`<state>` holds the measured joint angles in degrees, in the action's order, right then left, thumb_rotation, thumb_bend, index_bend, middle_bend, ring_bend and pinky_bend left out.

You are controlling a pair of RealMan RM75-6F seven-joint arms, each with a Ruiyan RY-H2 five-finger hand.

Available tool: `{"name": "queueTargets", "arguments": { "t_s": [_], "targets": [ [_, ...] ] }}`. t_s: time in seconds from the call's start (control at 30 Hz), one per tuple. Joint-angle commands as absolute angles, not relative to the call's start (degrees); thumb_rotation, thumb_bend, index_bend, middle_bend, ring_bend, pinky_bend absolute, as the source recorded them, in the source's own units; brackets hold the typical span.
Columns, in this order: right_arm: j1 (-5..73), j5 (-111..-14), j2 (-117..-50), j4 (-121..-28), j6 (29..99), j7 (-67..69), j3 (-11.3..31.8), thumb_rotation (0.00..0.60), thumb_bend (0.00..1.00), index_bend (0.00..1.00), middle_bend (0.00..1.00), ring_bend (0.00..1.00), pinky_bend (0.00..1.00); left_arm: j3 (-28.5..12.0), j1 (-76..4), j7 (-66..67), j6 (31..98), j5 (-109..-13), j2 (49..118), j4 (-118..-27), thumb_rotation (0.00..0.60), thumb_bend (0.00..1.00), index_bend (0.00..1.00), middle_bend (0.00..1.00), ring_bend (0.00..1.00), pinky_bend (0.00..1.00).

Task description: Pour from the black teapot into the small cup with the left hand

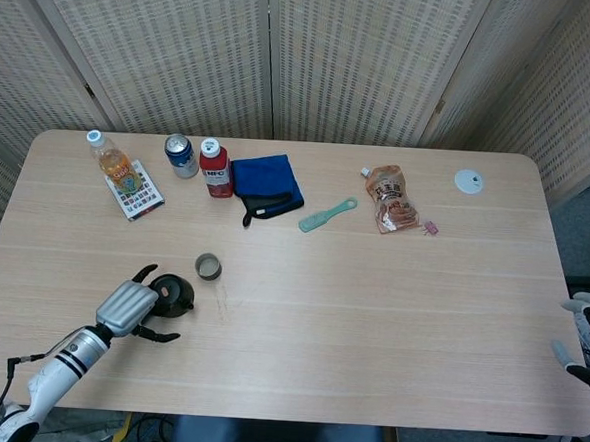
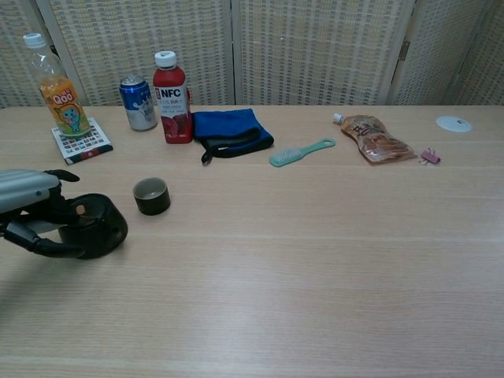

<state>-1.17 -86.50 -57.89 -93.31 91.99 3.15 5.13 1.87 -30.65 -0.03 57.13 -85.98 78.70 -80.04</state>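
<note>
The black teapot stands upright on the table at the near left. My left hand is against its left side: the thumb curls round the near side and a finger reaches along the far side, gripping it. The small dark cup stands upright just beyond and to the right of the teapot, a short gap away and untouched. My right hand shows only in the head view, low at the table's right edge, fingers apart and holding nothing.
Along the back left stand an orange drink bottle on a patterned card, a blue can and a red NFC bottle. A blue cloth, green brush, snack pouch and white disc lie further right.
</note>
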Motion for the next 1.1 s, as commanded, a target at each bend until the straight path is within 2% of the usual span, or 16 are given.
{"name": "queueTargets", "arguments": {
  "t_s": [0.03,0.17,0.33,0.57,0.7,0.9,1.1],
  "targets": [
    [-1.13,-86.45,-57.94,-93.22,91.91,3.23,5.15,0.600,0.20,0.35,0.29,0.25,0.24,1.21,-30.47,-1.44,57.37,-85.09,78.70,-80.34,0.179,0.13,1.00,1.00,0.91,0.00],
    [-1.04,-86.37,-58.09,-92.97,91.79,3.44,5.21,0.600,0.20,0.35,0.29,0.25,0.24,0.50,-30.09,-2.96,57.80,-83.94,78.57,-80.90,0.113,0.13,1.00,1.00,0.93,0.00],
    [-0.97,-86.34,-58.29,-92.61,91.70,3.73,5.23,0.600,0.20,0.35,0.29,0.25,0.24,-0.75,-29.31,-3.33,59.92,-82.97,79.02,-81.17,0.073,0.13,1.00,1.00,0.94,0.01],
    [-1.18,-86.33,-58.37,-92.40,91.98,3.98,5.18,0.600,0.20,0.35,0.29,0.25,0.24,-2.18,-28.41,-1.79,62.74,-82.11,79.84,-81.62,0.068,0.13,1.00,1.00,0.97,0.22],
    [-1.27,-86.40,-58.36,-92.37,92.12,4.11,5.15,0.600,0.20,0.35,0.29,0.25,0.23,-2.90,-28.01,-0.67,64.09,-81.66,79.91,-82.21,0.076,0.14,1.00,1.00,0.99,0.32],
    [-1.44,-86.60,-58.35,-92.32,92.46,4.34,5.11,0.600,0.20,0.35,0.29,0.25,0.22,-4.19,-27.47,0.59,66.61,-81.48,80.06,-82.93,0.120,0.19,1.00,1.00,1.00,0.51],
    [-1.71,-86.76,-58.24,-92.26,92.95,4.70,5.08,0.600,0.20,0.35,0.29,0.25,0.22,-5.69,-27.24,0.69,68.91,-81.57,80.12,-83.41,0.190,0.24,1.00,1.00,1.00,0.56]
  ]
}}
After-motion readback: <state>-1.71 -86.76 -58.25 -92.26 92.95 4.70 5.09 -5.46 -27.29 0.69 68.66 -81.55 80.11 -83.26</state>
